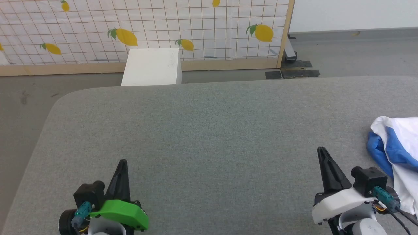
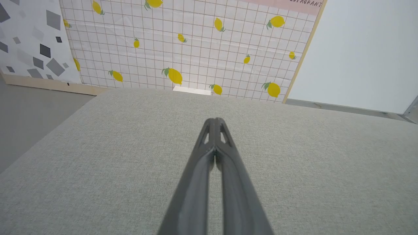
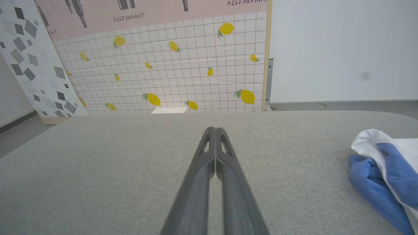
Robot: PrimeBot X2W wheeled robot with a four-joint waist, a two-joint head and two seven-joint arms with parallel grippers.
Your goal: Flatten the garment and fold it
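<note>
Your left gripper (image 1: 122, 162) and right gripper (image 1: 322, 150) are both closed and empty, so open the right one before you reach right to the crumpled shirt (image 1: 396, 143).

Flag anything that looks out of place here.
The shirt lies crumpled in a heap at the table's far right, beside the right gripper, blue and white folds bunched together rather than spread flat. Nothing else stands out.
</note>
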